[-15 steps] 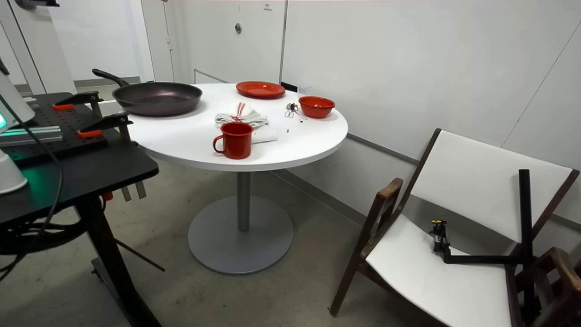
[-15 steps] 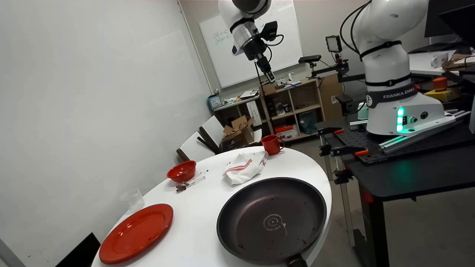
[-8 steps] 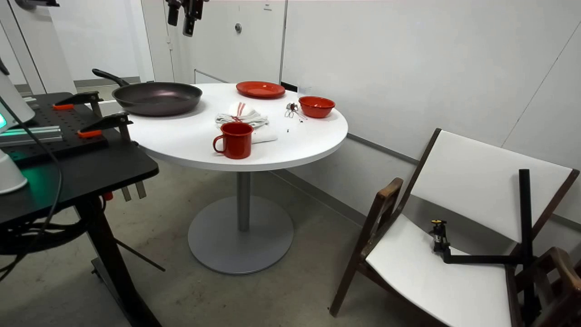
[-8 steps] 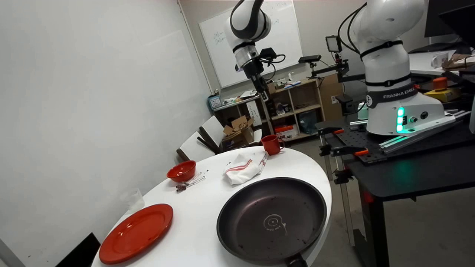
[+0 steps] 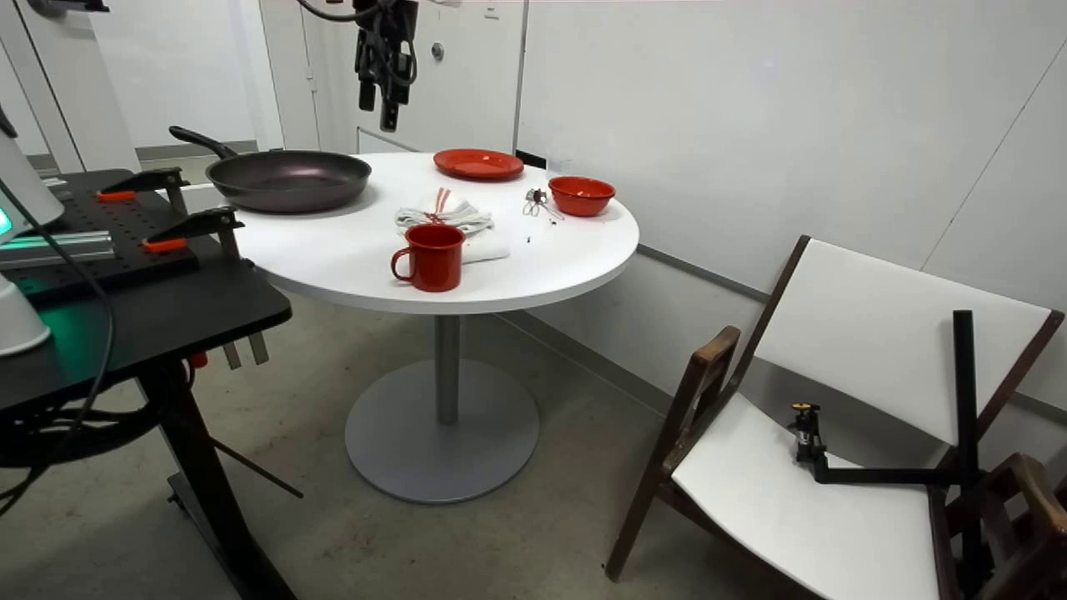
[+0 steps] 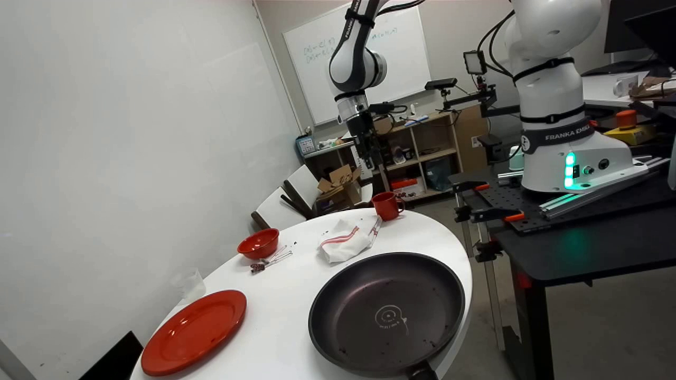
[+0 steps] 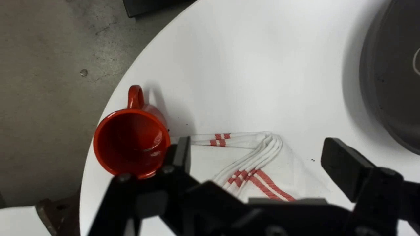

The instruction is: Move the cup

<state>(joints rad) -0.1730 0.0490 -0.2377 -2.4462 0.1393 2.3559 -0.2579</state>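
Note:
The cup is a red mug with a side handle, upright near the edge of the white round table; it shows in both exterior views (image 5: pixel 437 262) (image 6: pixel 386 206). In the wrist view the cup (image 7: pixel 126 141) is at left, seen from above with nothing visible inside, its handle toward the top. My gripper (image 7: pixel 257 150) is open with nothing between its fingers. In that view the left finger overlaps the cup's right rim, and a cloth lies below the gap. In both exterior views the gripper (image 5: pixel 378 117) (image 6: pixel 373 162) hangs above the table, apart from the cup.
A folded white cloth with red stripes (image 6: pixel 343 244) lies beside the cup. A dark frying pan (image 6: pixel 388 311), a red plate (image 6: pixel 195 332), a red bowl (image 6: pixel 259 244) and a small wire item (image 6: pixel 270 262) stand on the white table (image 5: pixel 333 258). A wall (image 5: pixel 750 125) borders it.
My gripper has come down from higher up and entered an exterior view from the top, moving down and right there. The cup and the other table objects have not moved.

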